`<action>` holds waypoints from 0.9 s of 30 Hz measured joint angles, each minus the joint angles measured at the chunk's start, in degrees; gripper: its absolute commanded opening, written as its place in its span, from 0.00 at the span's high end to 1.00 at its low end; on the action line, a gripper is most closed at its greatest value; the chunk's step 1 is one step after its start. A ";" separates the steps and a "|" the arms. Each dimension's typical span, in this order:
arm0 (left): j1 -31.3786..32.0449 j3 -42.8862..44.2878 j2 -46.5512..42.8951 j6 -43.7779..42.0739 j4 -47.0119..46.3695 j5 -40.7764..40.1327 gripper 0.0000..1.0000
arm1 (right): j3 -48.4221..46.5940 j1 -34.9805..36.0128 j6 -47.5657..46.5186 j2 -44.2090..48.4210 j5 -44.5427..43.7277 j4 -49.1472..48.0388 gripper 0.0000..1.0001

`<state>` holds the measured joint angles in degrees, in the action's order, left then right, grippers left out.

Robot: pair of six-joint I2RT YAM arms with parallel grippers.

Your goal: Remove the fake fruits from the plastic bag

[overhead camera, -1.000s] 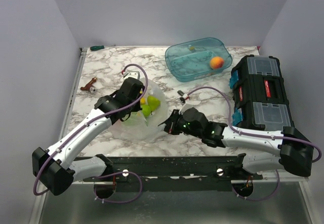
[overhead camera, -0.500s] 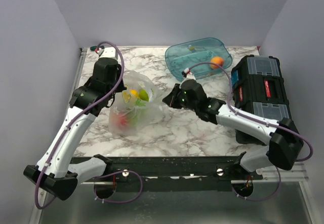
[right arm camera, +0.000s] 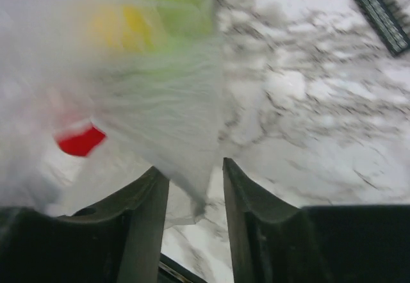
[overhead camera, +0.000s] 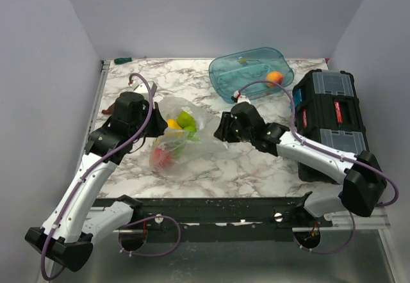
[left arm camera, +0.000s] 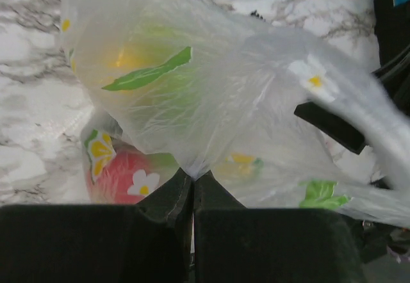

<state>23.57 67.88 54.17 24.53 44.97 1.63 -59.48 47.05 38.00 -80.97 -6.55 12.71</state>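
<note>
— While my left fingers [left arm camera: 168, 201] are pinched tight on the plastic bag [overhead camera: 174, 143], which way does it lie?
— Rightward across the desk [overhead camera: 256, 164], toward my right fingers [right arm camera: 148, 200], parted with loose film between them; the fake fruits [overhead camera: 184, 119] sit inside, nearer my left.
</note>
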 measured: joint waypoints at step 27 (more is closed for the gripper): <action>0.00 -1.03 -0.42 2.08 0.39 10.21 1.00 | 10.73 3.30 -10.71 27.96 23.32 -3.17 0.02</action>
<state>23.57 66.85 53.76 26.61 45.36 11.84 -48.75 50.35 27.29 -53.01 16.78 9.54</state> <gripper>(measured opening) 0.002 0.994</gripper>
